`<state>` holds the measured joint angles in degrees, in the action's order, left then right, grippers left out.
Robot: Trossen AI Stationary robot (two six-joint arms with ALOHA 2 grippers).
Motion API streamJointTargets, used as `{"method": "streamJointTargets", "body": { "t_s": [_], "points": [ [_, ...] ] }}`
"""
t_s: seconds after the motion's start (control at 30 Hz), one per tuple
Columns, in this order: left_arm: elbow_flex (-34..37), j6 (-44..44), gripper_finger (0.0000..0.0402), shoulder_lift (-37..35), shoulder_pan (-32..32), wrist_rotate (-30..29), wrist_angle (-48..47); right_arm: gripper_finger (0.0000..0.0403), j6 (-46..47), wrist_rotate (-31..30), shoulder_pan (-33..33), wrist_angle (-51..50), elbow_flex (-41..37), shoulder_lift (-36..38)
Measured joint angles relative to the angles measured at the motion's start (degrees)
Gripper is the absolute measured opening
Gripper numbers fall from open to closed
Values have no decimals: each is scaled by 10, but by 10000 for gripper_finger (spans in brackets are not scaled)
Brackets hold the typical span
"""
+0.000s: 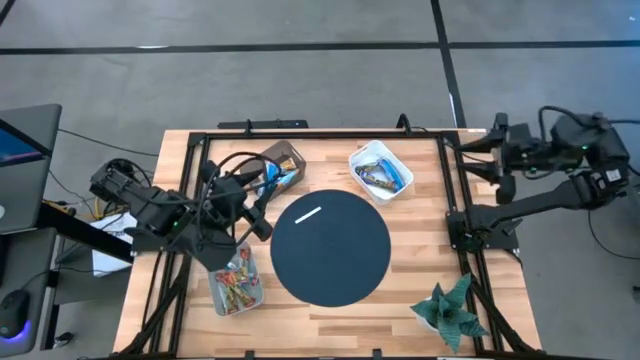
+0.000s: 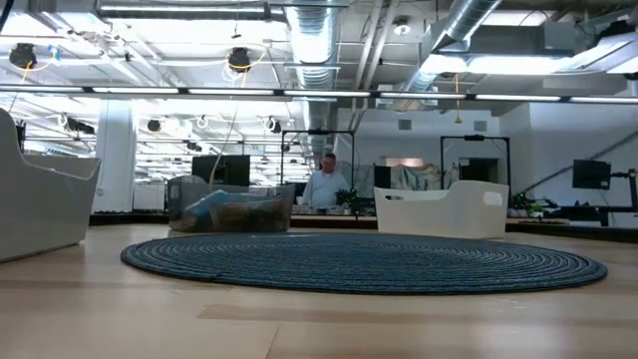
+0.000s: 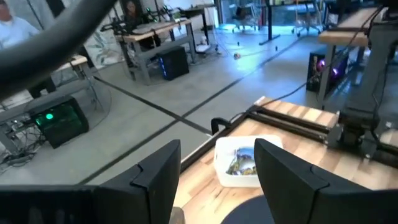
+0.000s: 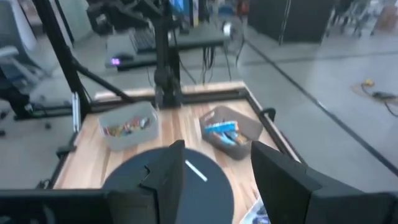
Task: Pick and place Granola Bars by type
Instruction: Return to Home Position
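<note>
Granola Bars (image 1: 236, 277): none lies loose on the mat (image 1: 330, 262) or on the bare table (image 1: 425, 245); all that show sit in the three bins around the mat
Gray bin (image 4: 129, 139): 8 o'clock from the mat's middle, holding red and orange wrappers
Dark bin (image 4: 245, 126): 11 o'clock, holding blue and brown wrappers
White bin (image 3: 239, 180): 1 o'clock, holding blue and darker wrappers
Why placed so: each bin sits close to the mat's rim, probably so either arm can reach it from the middle; one bin per type is the sort itself
Left hand (image 3: 216, 146): released, grasping nothing, raised beside the mat at 9 o'clock and pointing across it toward the white bin
Right hand (image 4: 216, 144): released and empty, folded beyond the table's edge at 2 o'clock, clear of every bin
Stage: sorting looks complete; only the right arm seems to be parking
White stick (image 1: 307, 213): on the mat toward 11 o'clock, not a bar
Plant (image 1: 450, 308): 4 o'clock corner
</note>
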<state>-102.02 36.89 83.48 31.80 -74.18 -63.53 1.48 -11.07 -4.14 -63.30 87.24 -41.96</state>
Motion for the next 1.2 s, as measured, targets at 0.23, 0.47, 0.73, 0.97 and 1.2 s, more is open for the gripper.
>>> {"method": "streamJointTargets", "body": {
  "t_s": [0.23, 0.47, 0.73, 0.97, 1.2],
  "points": [
    [0, 44, 199, 0, -37, -9, 0, 177, 33, 4, 0, 135, -203, 159],
    [2, -163, 199, 16, -62, 6, -7, 177, 73, 7, 0, 206, -342, 261],
    [2, -319, 199, 31, -133, 179, 158, 177, 82, 6, 0, 242, -395, 310],
    [1, -531, 199, 61, -180, 446, 396, 177, 81, 6, 0, 252, -396, 313],
    [2, -547, 199, 47, -235, 563, 398, 177, 87, 6, 0, 249, -396, 313]
  ]
}}
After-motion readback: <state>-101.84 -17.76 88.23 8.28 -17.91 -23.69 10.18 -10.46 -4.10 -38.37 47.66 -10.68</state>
